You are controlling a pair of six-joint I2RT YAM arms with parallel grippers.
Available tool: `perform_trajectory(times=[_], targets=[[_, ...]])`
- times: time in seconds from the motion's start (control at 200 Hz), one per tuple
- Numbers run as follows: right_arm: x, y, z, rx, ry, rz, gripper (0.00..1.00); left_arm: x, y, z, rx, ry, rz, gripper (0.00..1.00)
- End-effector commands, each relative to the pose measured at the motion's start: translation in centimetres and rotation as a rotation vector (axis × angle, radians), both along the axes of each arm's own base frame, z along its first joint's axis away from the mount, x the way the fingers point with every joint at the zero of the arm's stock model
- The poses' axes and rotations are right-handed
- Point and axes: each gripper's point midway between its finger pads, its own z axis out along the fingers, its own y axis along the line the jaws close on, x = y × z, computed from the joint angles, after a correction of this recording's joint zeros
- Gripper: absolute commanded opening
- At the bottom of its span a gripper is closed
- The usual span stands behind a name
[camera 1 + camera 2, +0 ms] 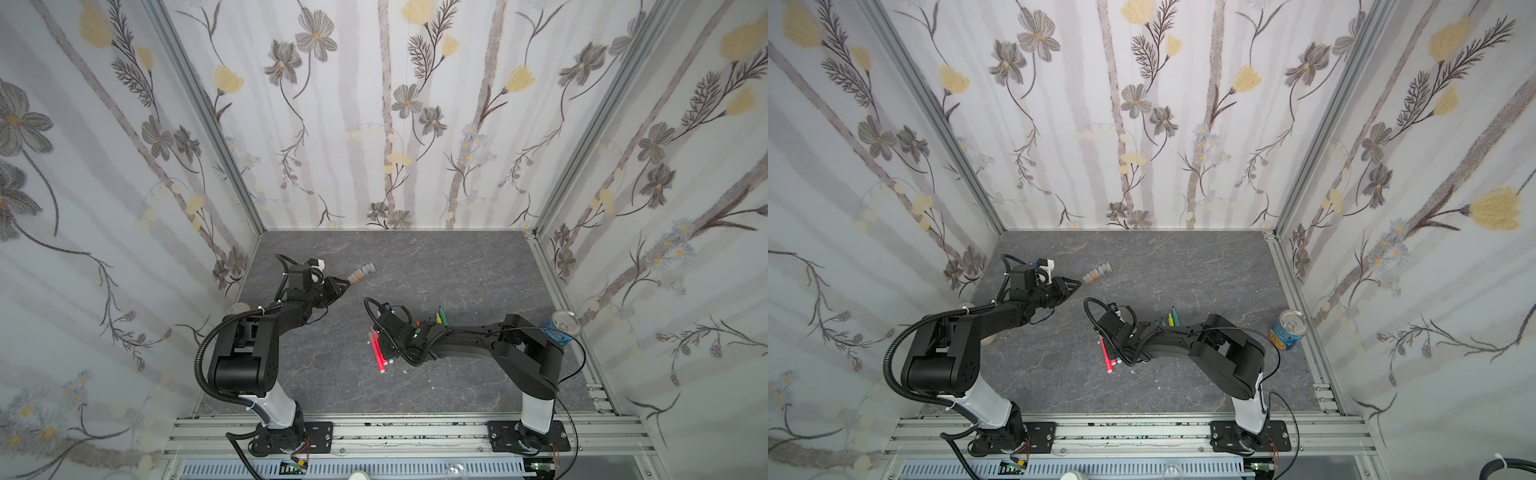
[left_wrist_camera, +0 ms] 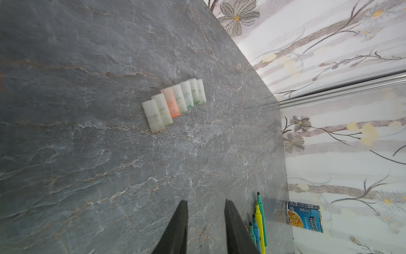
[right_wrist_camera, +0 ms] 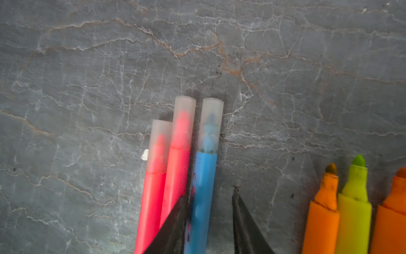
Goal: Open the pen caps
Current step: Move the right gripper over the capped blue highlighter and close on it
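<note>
My left gripper (image 2: 205,201) hangs over the grey, veined stone-look tabletop (image 2: 87,165) with its 2 black fingers (image 2: 178,226) spread and nothing between them. Ahead of the fingertips, and apart from them, lie 7 loose pen caps (image 2: 173,103). They are stubby translucent plastic tubes, side by side and touching in 1 slanted row. 1 is stained orange and several carry green smudges. In both top views the row sits just beyond the left gripper, toward the back left of the table.

My right gripper (image 3: 210,194) is low over the middle of the table, jaws parted. A blue felt-tip pen (image 3: 203,176) runs between them, close against 1 finger and clear of the other, so I read no pinch on it. Just beside it lie 2 pink-red felt-tip pens (image 3: 153,198), touching each other. All 3 wear fitted caps (image 3: 209,123) of clear-greyish plastic, with the coloured tips showing through.

On the gripper's other side lie uncapped pens (image 3: 353,209) with bare tips: 1 orange, 1 yellow-green and another orange. In a top view, green and yellow barrels (image 1: 440,318) poke out past the right arm. A blue-labelled tin can (image 1: 561,328) stands upright near the right wall, well apart from the pens.
</note>
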Motion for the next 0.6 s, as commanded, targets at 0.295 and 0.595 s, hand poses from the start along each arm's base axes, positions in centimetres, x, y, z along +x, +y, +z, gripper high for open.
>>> perform_trajectory(times=[0.295, 0.595], targets=[[-0.9, -0.4, -1.5, -0.053, 0.038, -0.017, 0.3, 0.2, -1.0, 0.2, -0.047, -0.026, -0.034, 0.29], [-1.3, -1.2, -2.1, -0.086, 0.057, -0.036, 0.12, -0.2, -2.2, 1.3, -0.039, -0.048, -0.073, 0.29]])
